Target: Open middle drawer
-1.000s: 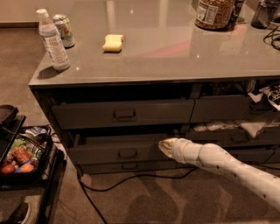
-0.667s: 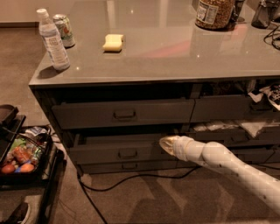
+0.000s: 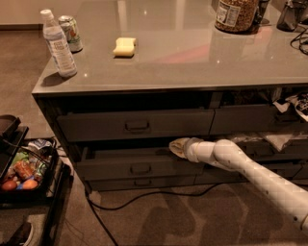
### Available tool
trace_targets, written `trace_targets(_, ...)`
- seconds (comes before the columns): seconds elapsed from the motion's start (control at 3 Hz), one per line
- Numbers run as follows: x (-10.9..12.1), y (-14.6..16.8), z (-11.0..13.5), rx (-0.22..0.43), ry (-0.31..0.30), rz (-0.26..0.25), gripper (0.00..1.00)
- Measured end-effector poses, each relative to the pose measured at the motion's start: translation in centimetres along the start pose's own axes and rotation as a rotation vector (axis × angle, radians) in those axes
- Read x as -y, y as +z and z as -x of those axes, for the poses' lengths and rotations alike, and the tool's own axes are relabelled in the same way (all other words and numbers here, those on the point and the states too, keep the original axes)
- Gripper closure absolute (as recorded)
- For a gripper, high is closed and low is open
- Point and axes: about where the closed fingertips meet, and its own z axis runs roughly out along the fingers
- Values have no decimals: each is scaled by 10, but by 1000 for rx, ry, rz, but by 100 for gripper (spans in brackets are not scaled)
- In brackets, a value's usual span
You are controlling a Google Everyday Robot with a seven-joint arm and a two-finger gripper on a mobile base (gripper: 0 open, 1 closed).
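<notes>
A water bottle (image 3: pixel 57 45) and a can (image 3: pixel 70 32) stand by the tabletop's (image 3: pixel 192 57) left edge. A yellow sponge (image 3: pixel 124 47) lies near them, and a jar (image 3: pixel 236 14) stands at the far edge.

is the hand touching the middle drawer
Cannot tell: the camera view shows the hand overlapping the middle drawer at its top edge, right of its handle; contact itself is hidden.

Grey countertop (image 3: pixel 183 53) bears water bottle (image 3: pixel 57 45), can (image 3: pixel 71 33), yellow sponge (image 3: pixel 124 47), jar (image 3: pixel 236 14); end effector (image 3: pixel 177 147) at middle drawer (image 3: pixel 139 168).

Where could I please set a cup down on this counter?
The broad stretch between the sponge and the jar is bare, as is the front edge right of the bottle. The far right corner is crowded with cables. The gripper sits below, at the top edge of the middle drawer.
</notes>
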Motion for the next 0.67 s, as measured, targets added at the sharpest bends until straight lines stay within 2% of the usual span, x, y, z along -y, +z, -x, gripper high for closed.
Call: trace_targets(0.67,-14,24,-8,-24,-25,61,100)
